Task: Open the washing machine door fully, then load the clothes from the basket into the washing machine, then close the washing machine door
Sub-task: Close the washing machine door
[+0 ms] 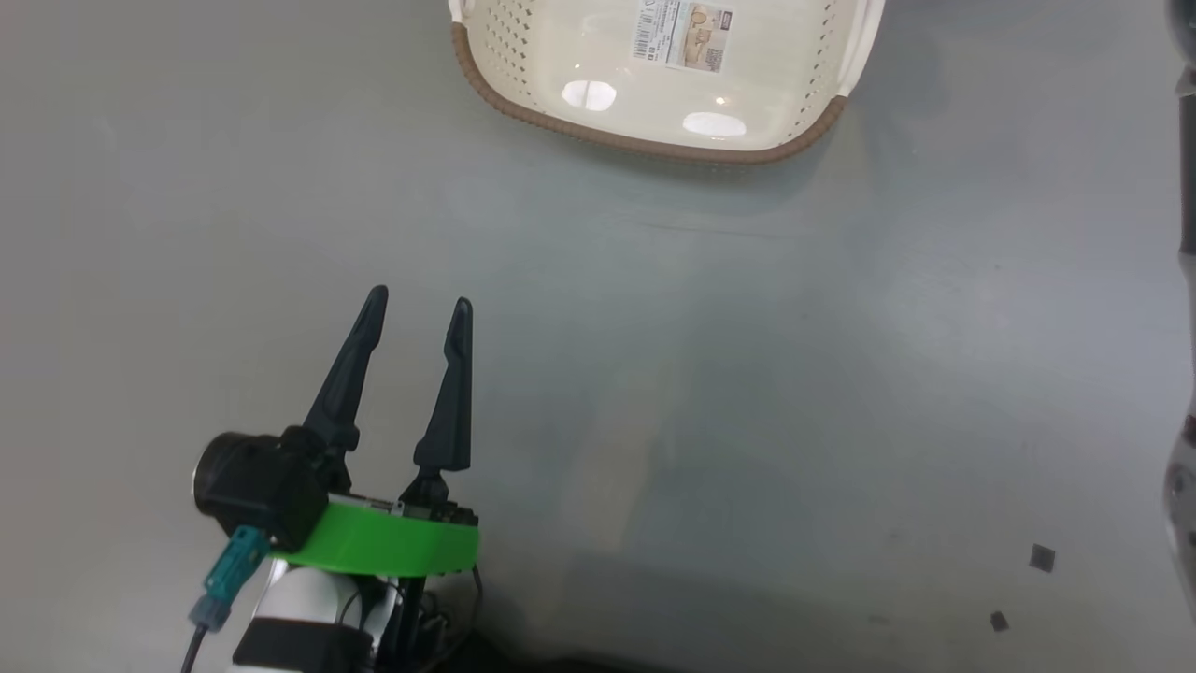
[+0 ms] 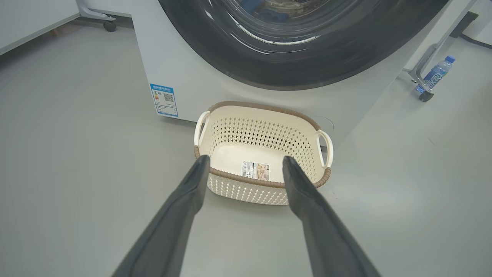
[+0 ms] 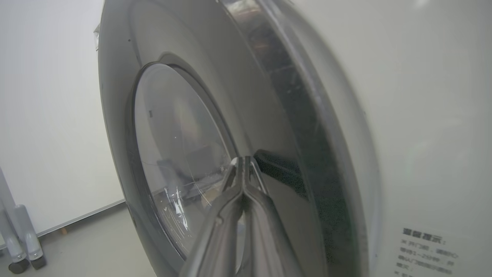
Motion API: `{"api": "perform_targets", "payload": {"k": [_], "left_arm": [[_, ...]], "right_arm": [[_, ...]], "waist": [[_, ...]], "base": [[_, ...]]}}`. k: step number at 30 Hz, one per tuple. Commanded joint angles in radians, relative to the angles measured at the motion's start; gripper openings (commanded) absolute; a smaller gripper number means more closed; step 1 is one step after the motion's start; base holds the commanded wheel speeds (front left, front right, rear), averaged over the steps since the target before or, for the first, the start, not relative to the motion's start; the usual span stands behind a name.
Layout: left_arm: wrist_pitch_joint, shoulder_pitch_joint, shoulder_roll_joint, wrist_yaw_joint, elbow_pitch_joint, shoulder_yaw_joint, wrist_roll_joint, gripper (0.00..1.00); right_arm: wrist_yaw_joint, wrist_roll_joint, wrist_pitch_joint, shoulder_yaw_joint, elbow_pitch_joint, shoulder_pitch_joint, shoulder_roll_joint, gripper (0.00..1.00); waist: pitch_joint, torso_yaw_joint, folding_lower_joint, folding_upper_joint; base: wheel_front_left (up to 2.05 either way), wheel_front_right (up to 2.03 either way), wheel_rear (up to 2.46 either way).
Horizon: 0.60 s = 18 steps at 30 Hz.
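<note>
The basket (image 1: 654, 148) stands empty on the grey floor, its label sticker on the bottom; the clothes are in the machine. In the left wrist view the basket (image 2: 246, 192) sits right in front of the washing machine (image 2: 184, 69). Above it is the washing machine door (image 2: 307, 69), which lies against the white front. A bluish patch shows dimly behind the glass. My left gripper (image 1: 420, 299) hovers open and empty a short way before the basket, its fingers (image 2: 184, 207) framing it. My right gripper (image 3: 243, 158) is shut, tips touching the door's (image 3: 246, 96) glossy rim beside a dark recess.
A water bottle (image 2: 434, 75) stands by a wheeled metal stand leg (image 2: 424, 61) to the machine's right. Another caster (image 2: 109, 26) is at its left. Stand legs (image 3: 19, 238) rise beside a white wall. Two small dark squares (image 1: 1042, 558) lie on the floor.
</note>
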Motion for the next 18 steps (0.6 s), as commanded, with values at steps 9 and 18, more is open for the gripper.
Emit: {"api": "perform_targets", "payload": {"k": [9,18], "left_arm": [[-0.007,0.033,0.013,0.001,-0.047,0.015,-0.022,1.00],[-0.007,0.044,0.013,0.001,-0.047,-0.002,-0.034,1.00]], "right_arm": [[0.001,-0.048,-0.005,-0.028,0.011,-0.091,-0.017,0.00],[0.001,-0.093,-0.005,-0.065,0.089,-0.174,-0.061,0.00]], "waist": [[0.015,0.045,0.0000,0.0000],[0.017,0.070,0.0000,0.0000]], "base": [[0.00,0.00,0.00],[0.00,0.00,0.00]]}}
